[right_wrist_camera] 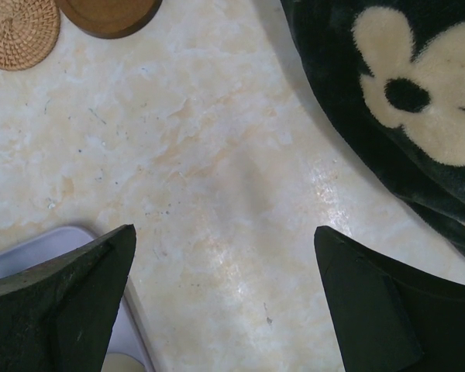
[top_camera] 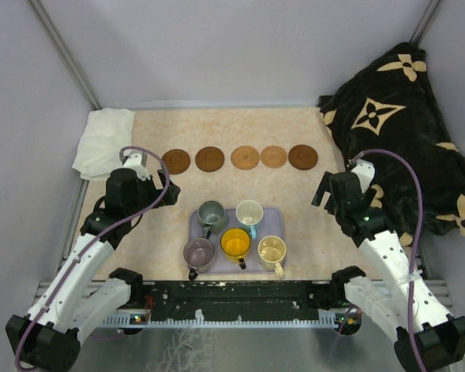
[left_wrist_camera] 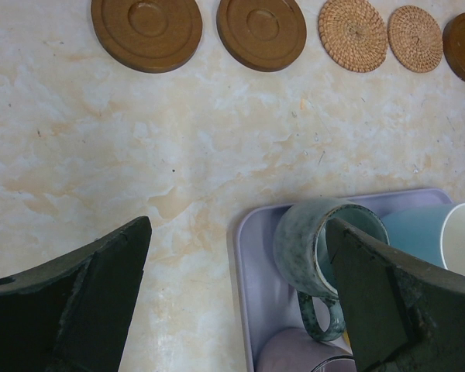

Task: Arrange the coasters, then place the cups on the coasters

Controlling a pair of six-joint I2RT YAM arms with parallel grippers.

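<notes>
My left tool (left_wrist_camera: pixel 236 231), released and empty, is the nearer one to the grey-green cup (left_wrist_camera: pixel 298 244), just rightward on the tray (left_wrist_camera: pixel 257 298).

Open tabletop (top_camera: pixel 167 229) lies in a band between the row of coasters (top_camera: pixel 248 157) and the lavender tray (top_camera: pixel 273 213); this band runs the full width and is unobstructed. A second clear strip lies beyond the coasters, up to the back wall.

Gaps between neighbouring coasters are narrow.

On the tray, the grey-green cup (top_camera: pixel 211 211), white-and-blue cup (top_camera: pixel 249 211), mauve cup (top_camera: pixel 198 251), orange-yellow cup (top_camera: pixel 235 242) and cream cup (top_camera: pixel 271 249) stand close together, leaving little room between them. Access is from above or from the tray's outer sides.

Left limit: a white cloth (top_camera: pixel 103 139) at the far corner. Right limit: a dark flower-patterned blanket (top_camera: pixel 403 132), with bare table between it and the tray.
</notes>
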